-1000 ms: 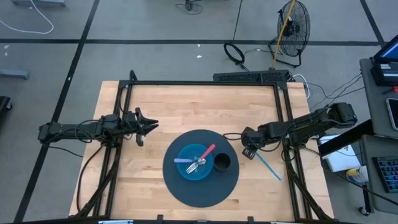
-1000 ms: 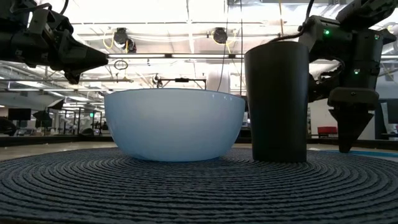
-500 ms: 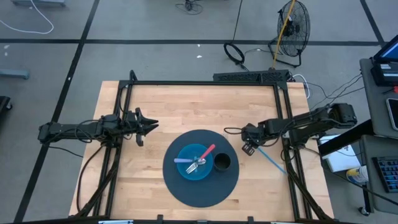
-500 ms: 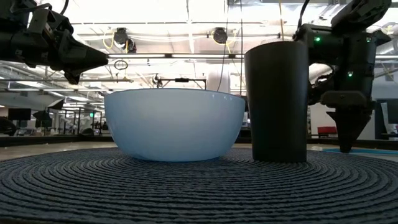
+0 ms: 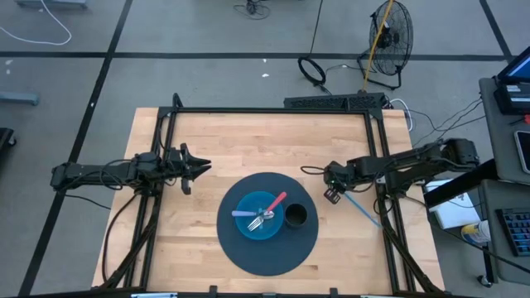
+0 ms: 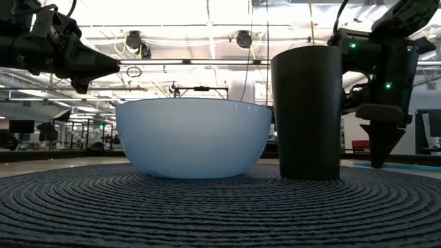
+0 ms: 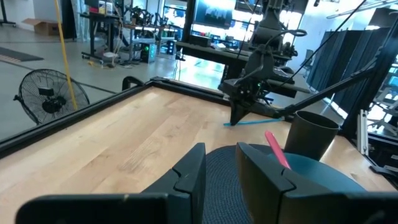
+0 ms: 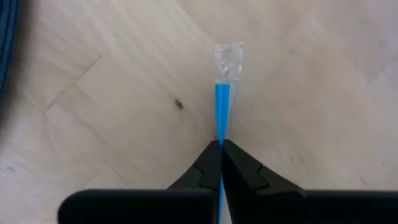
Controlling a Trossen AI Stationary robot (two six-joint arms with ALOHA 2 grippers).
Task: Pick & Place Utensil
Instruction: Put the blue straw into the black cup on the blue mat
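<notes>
The right gripper (image 5: 333, 194) is down at the wooden bench (image 5: 248, 141), just right of the round dark mat (image 5: 240, 248), with its fingers (image 8: 208, 167) pinched tight on a blue-handled utensil (image 8: 222, 109). The utensil lies flat on the bare wood; its clear tip sticks out beyond the fingertips and its handle trails off to the right and nearer. On the mat sit a blue bowl (image 5: 248, 228) holding two other utensils (image 5: 265, 212) and, touching its right side, a black cup (image 5: 296, 216). The left gripper (image 5: 192, 168) waits left of the mat, fingers apart and empty.
</notes>
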